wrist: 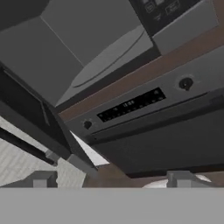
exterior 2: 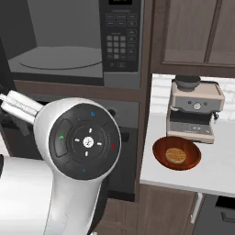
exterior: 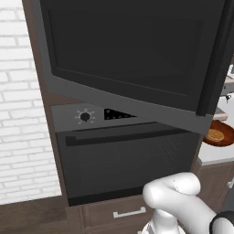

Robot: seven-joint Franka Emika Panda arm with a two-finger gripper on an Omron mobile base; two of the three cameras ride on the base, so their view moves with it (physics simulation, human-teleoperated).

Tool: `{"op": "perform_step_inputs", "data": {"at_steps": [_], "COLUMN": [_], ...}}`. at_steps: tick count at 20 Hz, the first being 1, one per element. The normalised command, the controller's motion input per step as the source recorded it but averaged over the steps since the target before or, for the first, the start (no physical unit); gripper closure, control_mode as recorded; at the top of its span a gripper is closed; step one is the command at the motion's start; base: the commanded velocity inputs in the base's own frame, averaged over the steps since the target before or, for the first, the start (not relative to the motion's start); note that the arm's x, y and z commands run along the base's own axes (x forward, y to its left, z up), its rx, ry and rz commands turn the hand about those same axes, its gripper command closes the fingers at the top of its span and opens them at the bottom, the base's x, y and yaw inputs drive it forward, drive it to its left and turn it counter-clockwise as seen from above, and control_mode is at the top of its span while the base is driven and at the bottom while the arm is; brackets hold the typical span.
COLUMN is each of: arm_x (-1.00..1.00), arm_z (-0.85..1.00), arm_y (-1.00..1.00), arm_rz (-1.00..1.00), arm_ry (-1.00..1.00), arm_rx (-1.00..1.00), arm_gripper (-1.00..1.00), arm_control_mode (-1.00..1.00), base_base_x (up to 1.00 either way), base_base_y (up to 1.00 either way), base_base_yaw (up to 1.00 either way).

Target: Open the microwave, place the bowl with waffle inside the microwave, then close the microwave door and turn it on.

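The microwave [exterior 2: 69, 46] stands open, showing its grey cavity and turntable, with the black keypad [exterior 2: 120, 41] on its right. The microwave door [exterior: 128, 59] is swung wide out to the left; its dark glass spans the top of the left base view. The reddish-brown bowl [exterior 2: 160, 153] with the golden waffle [exterior 2: 175, 155] sits on the white counter to the right of the oven column, also at the right edge [exterior: 227, 139]. My gripper [wrist: 113, 180] is open and empty, in front of the microwave cavity, looking down over the turntable and the oven.
A dark oven [exterior: 123, 164] with a round knob and bar handle sits under the microwave. A coffee machine [exterior 2: 195, 108] stands behind the bowl on the counter [exterior 2: 215, 174]. Wooden cabinets hang above it. The open door's edge [wrist: 26, 118] lies left of the hand.
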Motion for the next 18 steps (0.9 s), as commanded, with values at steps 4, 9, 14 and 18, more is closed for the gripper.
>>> {"op": "perform_step_inputs", "data": {"at_steps": [4, 9, 14, 18], "arm_x": [0.48, 0.76, 0.86, 0.62], "arm_z": [0.00, 0.00, 0.01, 0.00], "arm_y": [0.36, 0.28, -0.09, -0.06], "arm_rz": [0.00, 0.00, 0.03, 0.03], "arm_ry": [0.00, 0.08, 0.17, 0.17], "arm_rx": [0.12, 0.06, 0.13, 0.09], "arm_gripper": [-1.00, -1.00, -1.00, -1.00], "arm_control_mode": [-1.00, -1.00, -1.00, -1.00], "base_base_x": [0.00, 0.00, 0.00, 0.00], "base_base_y": [0.00, 0.00, 0.00, 0.00], "base_base_yaw": [0.00, 0.00, 0.00, 0.00]}}
